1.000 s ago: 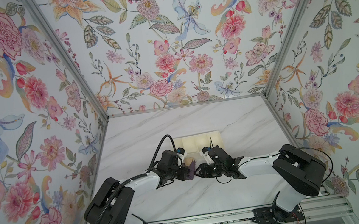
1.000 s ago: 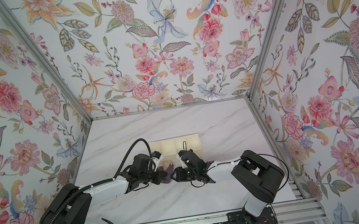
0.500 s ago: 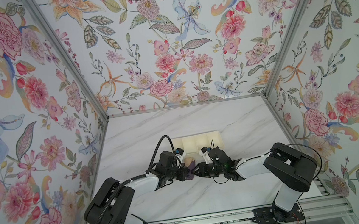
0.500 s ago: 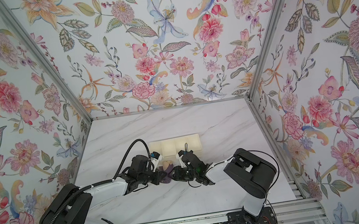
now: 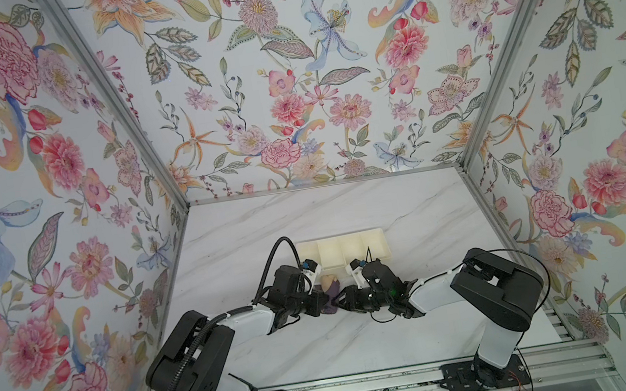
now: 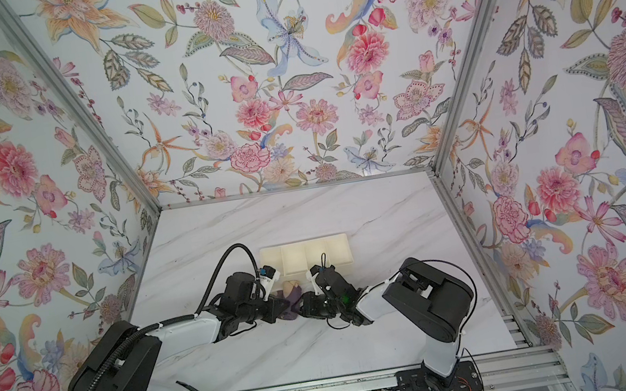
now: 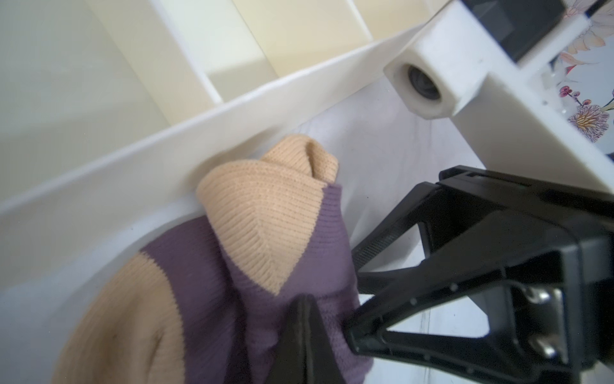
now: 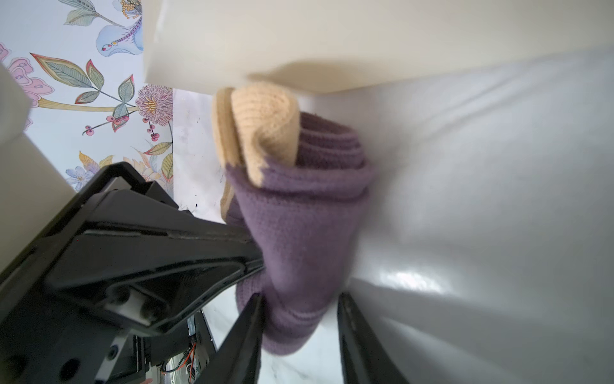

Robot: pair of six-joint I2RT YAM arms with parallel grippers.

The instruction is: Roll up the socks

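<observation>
Right gripper (image 8: 300,296) around socks (image 8: 299,216) (wrist view)

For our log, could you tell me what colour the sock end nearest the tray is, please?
Tan end on purple socks; clearest in the left wrist view.

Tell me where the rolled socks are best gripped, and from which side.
Grip the socks across the purple coiled body, coming from the end away from the tray. The layers stack there, so squeezing should hold them together; the tan toes lie loose by the tray wall.
</observation>
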